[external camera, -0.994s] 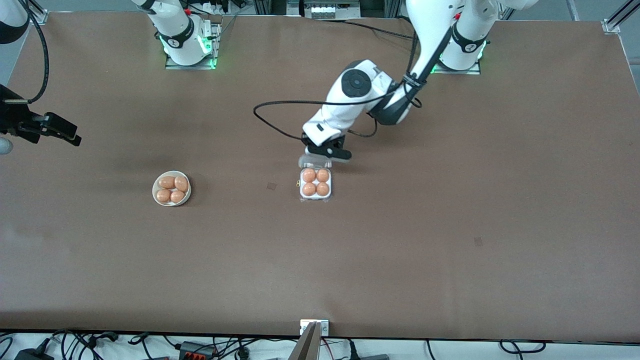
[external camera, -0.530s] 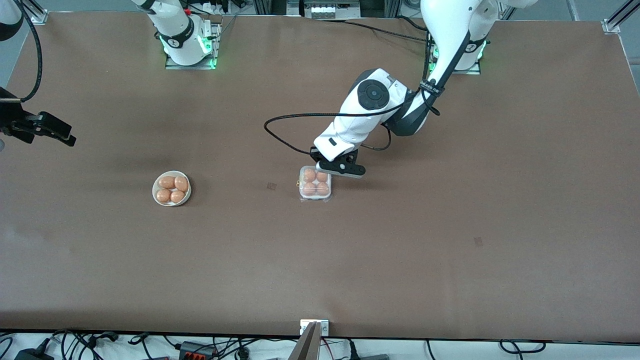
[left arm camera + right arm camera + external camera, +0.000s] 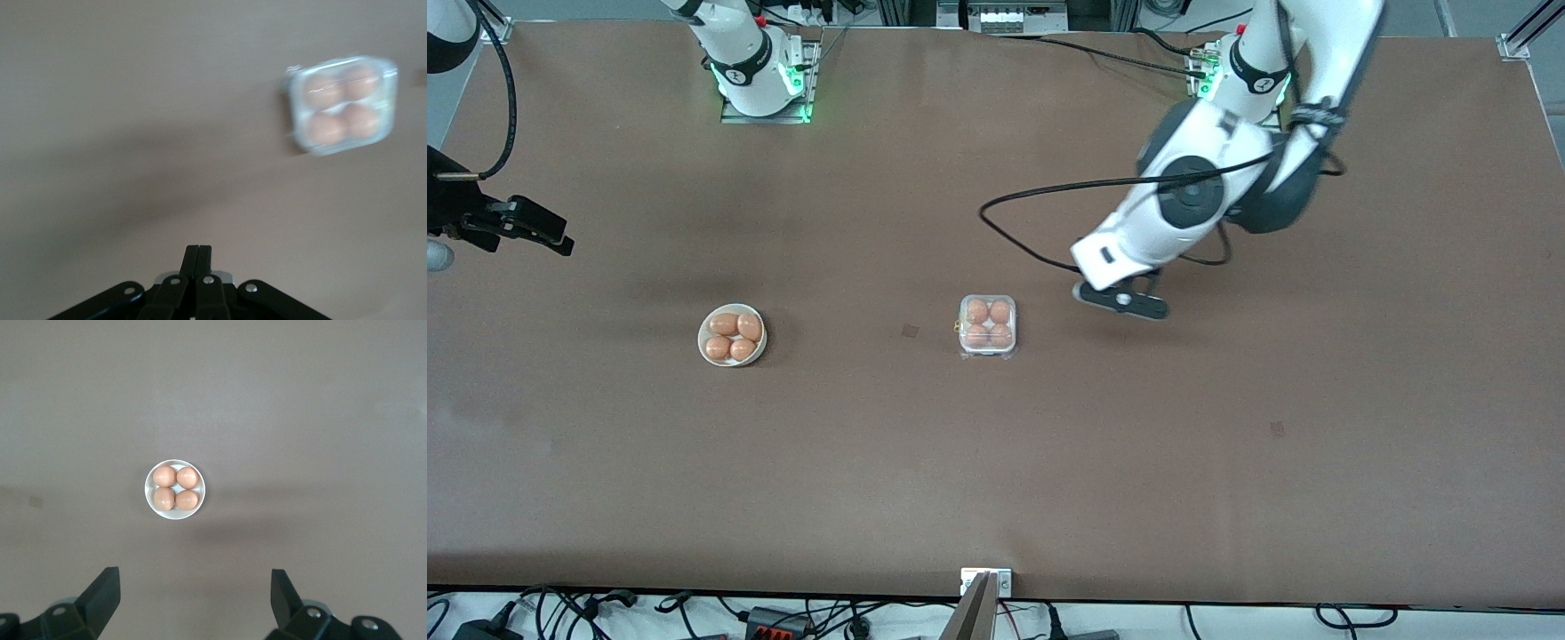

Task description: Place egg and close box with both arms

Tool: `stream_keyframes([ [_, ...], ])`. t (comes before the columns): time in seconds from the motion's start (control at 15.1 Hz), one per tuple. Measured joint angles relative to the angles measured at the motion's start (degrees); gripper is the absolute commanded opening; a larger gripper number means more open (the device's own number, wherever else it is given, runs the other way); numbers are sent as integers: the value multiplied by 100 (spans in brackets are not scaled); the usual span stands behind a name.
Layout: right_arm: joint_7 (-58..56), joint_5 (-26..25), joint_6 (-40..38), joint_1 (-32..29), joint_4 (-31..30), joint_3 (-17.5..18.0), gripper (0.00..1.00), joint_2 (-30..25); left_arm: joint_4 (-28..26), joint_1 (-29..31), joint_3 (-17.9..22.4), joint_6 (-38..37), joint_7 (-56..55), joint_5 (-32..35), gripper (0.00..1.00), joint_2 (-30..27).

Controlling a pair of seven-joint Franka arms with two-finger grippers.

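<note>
The box (image 3: 963, 325) lies mid-table with its clear lid down over several brown eggs (image 3: 977, 312). My left gripper (image 3: 1123, 302) hangs shut and empty over bare table beside the box, toward the left arm's end. In the left wrist view its fingers (image 3: 198, 251) are pressed together, and the box (image 3: 392, 100) lies apart from them. My right gripper (image 3: 547, 233) waits open and empty, high at the right arm's end of the table. The right wrist view shows its fingers (image 3: 193, 587) spread wide over bare table.
A round white bowl (image 3: 703, 336) holding several more brown eggs (image 3: 724, 324) sits toward the right arm's end, level with the box. In the right wrist view, the bowl (image 3: 148, 491) lies well ahead of the open fingers. The left arm's black cable (image 3: 1032, 191) loops above the table.
The clear lid has come down over the eggs. My left gripper has left the box and swung toward the left arm's end. The right arm has hardly moved.
</note>
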Motion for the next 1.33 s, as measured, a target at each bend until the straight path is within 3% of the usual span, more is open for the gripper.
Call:
stream_keyframes([
  [0.07, -1, 0, 0, 1, 0, 0, 100, 0, 258, 153, 3, -486, 177, 284, 18, -42],
  [0.2, -3, 0, -4, 10, 0, -1, 100, -2, 864, 337, 7, -1387, 511, 757, 51, -84],
  [0.27, -3, 0, -16, 22, 0, 0, 100, -4, 1124, 427, 9, -1705, 744, 904, 95, -99],
  [0.33, -3, 0, -54, 29, 1, 0, 100, -11, 1321, 553, 12, -1913, 1043, 977, 100, -115],
  [0.73, -3, 0, -213, 33, 5, -10, 100, -88, 2036, 1764, 2, -2594, 2180, 988, 100, -132],
  [0.93, -4, -1, -292, 40, 0, -13, 100, -86, 2179, 2190, -9, -3016, 2189, 528, 100, -322],
  [1.13, -4, -1, -327, 49, -5, -10, 100, -86, 1804, 2349, -11, -2935, 2041, 389, 100, -708],
  [1.33, -4, -7, -305, 40, -61, -19, 100, -148, 937, 2347, -117, -2243, 1398, 372, 100, -1189],
])
